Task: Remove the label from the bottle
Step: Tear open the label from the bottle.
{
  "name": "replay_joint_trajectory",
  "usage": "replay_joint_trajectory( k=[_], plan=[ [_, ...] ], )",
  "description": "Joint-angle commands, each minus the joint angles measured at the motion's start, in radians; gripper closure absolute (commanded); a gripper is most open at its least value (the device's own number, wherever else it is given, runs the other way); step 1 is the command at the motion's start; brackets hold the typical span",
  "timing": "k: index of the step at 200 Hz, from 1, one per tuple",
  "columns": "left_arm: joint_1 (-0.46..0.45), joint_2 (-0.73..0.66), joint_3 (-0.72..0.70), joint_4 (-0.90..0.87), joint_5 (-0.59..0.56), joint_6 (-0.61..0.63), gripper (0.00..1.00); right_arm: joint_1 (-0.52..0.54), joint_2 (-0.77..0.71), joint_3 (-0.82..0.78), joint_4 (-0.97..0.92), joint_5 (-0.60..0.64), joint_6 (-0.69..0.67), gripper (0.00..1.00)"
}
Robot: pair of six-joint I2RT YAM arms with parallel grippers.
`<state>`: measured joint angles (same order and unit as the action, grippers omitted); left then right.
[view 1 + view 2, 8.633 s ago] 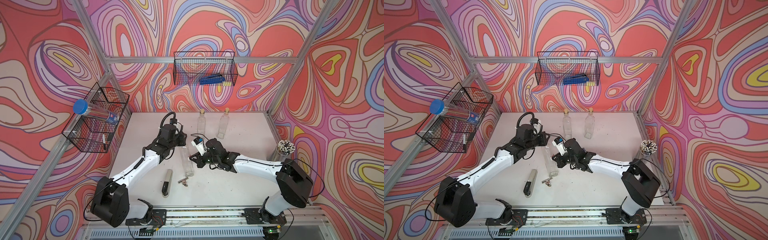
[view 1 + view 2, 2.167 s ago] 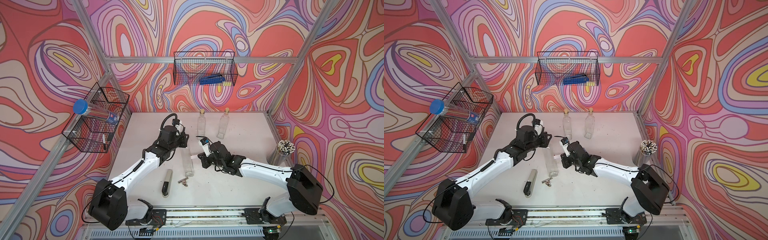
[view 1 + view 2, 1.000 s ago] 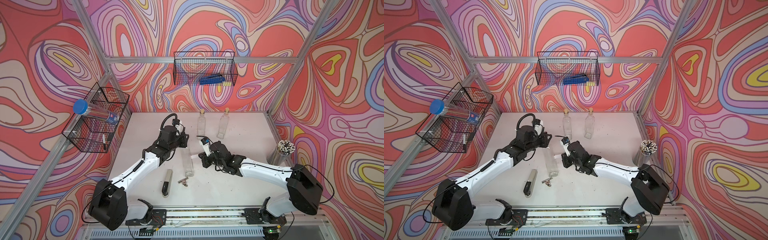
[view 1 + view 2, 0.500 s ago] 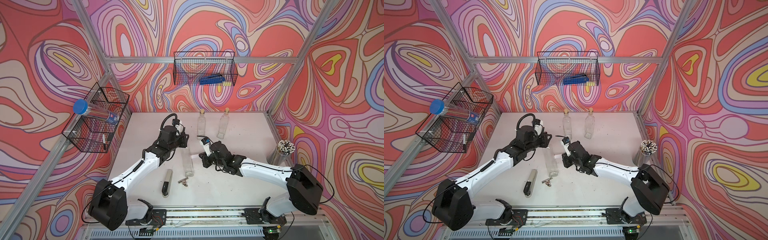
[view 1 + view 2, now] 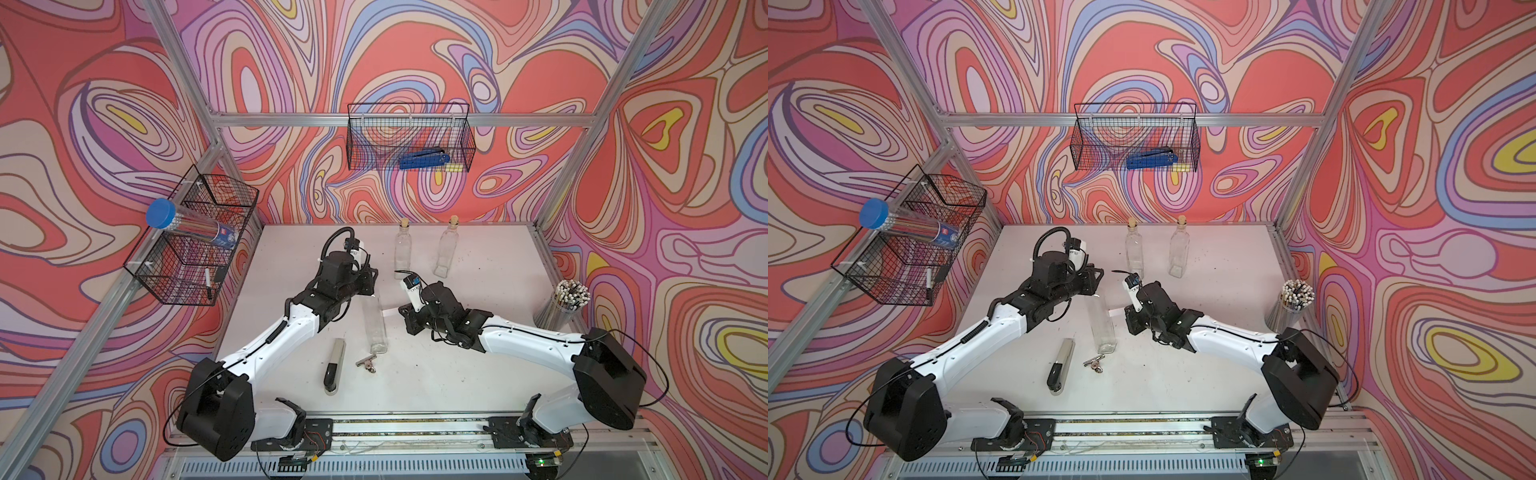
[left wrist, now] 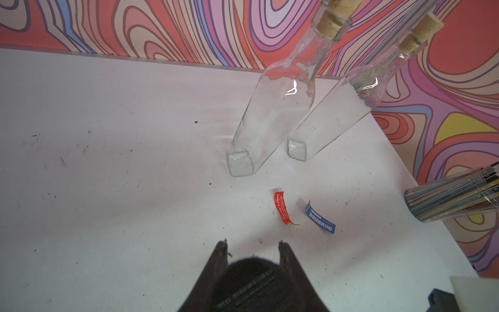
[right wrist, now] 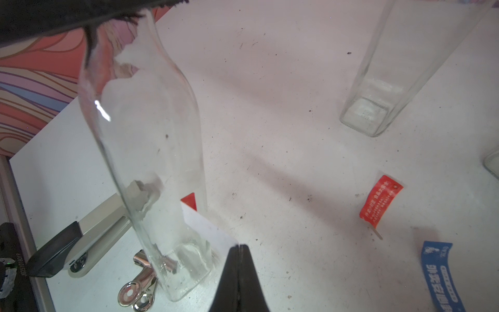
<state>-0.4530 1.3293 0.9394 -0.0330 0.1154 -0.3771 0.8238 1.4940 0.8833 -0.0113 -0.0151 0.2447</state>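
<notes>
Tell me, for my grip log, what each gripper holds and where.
Left gripper: bottle, by its neck. Right gripper: label, by its free edge.

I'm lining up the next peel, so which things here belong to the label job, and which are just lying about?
In the job: bottle, gripped at the neck by the left tool; white label, pinched by the right tool.
Lying about: corked bottles, red sticker, blue sticker, stapler, binder clip, pencil cup.
</notes>
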Motion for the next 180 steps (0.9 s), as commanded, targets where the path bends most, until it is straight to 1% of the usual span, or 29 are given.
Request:
replay_joint_trajectory(
  k=[1,180],
  plan=[
    [-0.002,-0.013,-0.01,-0.024,-0.022,0.056,1.0,-0.018,-0.019,-0.015,-0.012,0.038,-0.01,1.0],
    [-0.002,-0.018,-0.017,-0.019,-0.024,0.055,1.0,-0.026,-0.018,-0.029,-0.006,0.038,-0.005,1.0]
  ],
)
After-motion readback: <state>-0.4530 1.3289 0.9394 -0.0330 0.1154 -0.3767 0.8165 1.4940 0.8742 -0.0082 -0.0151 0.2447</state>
